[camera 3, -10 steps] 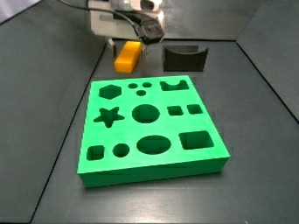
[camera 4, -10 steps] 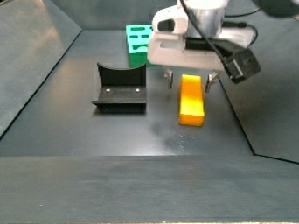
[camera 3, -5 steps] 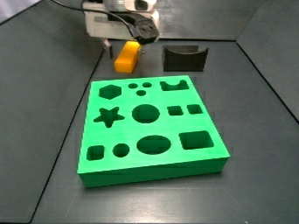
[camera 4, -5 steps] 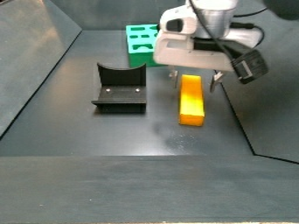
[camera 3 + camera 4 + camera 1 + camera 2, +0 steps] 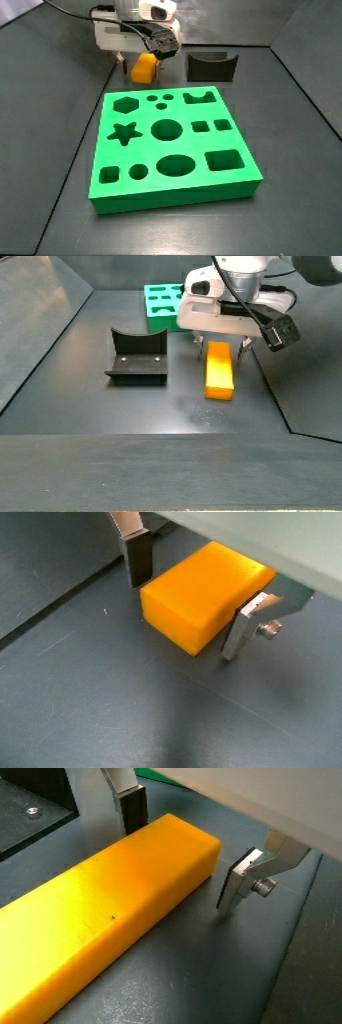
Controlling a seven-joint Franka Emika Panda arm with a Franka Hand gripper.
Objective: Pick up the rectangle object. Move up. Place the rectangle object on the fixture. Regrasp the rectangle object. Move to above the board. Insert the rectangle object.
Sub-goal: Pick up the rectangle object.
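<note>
The rectangle object (image 5: 143, 70) is a smooth orange-yellow block lying flat on the dark floor behind the green board (image 5: 174, 140), and it also shows in the other side view (image 5: 218, 371). My gripper (image 5: 143, 54) is low over its far end and open. In both wrist views the block (image 5: 203, 600) (image 5: 114, 918) lies between the silver fingers (image 5: 136, 557) (image 5: 245, 878), with a gap on each side. The gripper (image 5: 190, 592) (image 5: 187, 843) (image 5: 222, 346) holds nothing. The dark fixture (image 5: 211, 66) (image 5: 136, 356) stands beside the block.
Sloping dark walls close in the floor on both sides and at the back. The board (image 5: 159, 300) lies a short way from the block's end. A corner of the fixture (image 5: 30, 820) shows in a wrist view.
The gripper has come down over the block's far end, so its fingers now straddle it. The block, the fixture and the board have not moved.
</note>
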